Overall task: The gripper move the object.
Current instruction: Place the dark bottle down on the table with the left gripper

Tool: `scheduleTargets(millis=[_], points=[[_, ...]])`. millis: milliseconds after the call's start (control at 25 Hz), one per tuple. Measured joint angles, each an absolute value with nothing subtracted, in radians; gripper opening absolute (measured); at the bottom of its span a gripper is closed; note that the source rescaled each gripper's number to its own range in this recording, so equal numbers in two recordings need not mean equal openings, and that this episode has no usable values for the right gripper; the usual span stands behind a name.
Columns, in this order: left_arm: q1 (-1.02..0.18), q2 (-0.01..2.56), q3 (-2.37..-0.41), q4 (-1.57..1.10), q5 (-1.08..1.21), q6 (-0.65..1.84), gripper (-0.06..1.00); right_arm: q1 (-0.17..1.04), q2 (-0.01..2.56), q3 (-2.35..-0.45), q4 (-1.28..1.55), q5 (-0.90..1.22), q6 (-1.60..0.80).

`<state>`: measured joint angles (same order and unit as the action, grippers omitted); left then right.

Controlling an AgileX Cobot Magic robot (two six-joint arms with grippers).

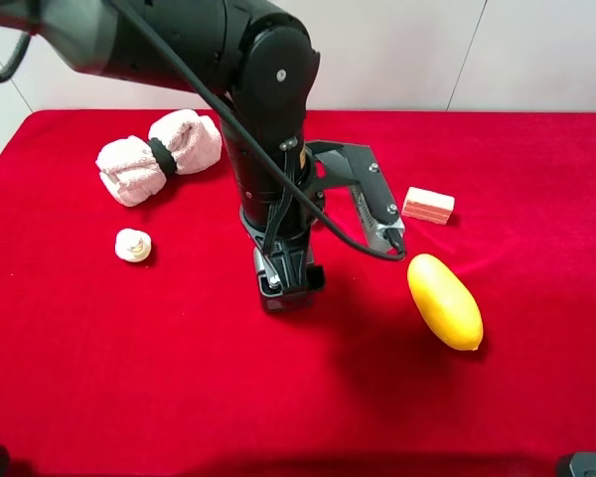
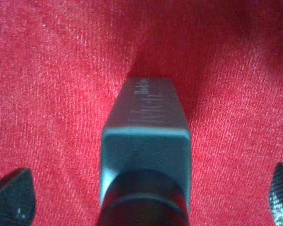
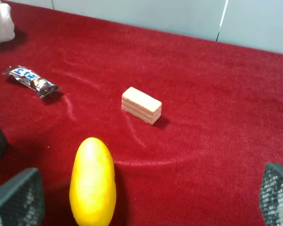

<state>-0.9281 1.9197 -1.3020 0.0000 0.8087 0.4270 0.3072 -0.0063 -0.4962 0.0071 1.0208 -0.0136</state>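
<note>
The object (image 2: pixel 146 122), a dark grey-green squarish bottle with a black cap and a printed side, rests on the red cloth. In the left wrist view it sits between the two fingers of my left gripper (image 2: pixel 146 197). The left fingertips (image 2: pixel 12 197) stand wide apart, with a gap of cloth between each of them and the bottle, so this gripper is open. In the exterior view the left gripper (image 1: pixel 286 280) points down at mid-table and the arm hides the bottle. My right gripper (image 3: pixel 146 197) is open with nothing between its fingers.
A yellow mango (image 1: pixel 444 301) lies right of the left gripper and just ahead of the right one. A pink wafer block (image 1: pixel 428 205) is behind it. A pink rolled towel (image 1: pixel 159 156) and a small white piece (image 1: pixel 131 244) lie on the left. A candy bar wrapper (image 3: pixel 31 80) shows in the right wrist view.
</note>
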Motion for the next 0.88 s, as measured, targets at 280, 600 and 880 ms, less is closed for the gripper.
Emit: scheduleTargets(millis=[280,600,880], points=[[-0.928,1.818,-1.302,0.000,0.837,0.392,1.00,0.307,-0.006,-0.496,0.007,1.021,-0.014],[-0.928,1.685,-1.302,0.021,0.964,0.268,1.00,0.307,-0.006,-0.496,0.007,1.021,-0.014],[-0.928,1.539,-1.302,0.029,1.046,0.156,1.00,0.307,-0.006,-0.496,0.007,1.021,-0.014]])
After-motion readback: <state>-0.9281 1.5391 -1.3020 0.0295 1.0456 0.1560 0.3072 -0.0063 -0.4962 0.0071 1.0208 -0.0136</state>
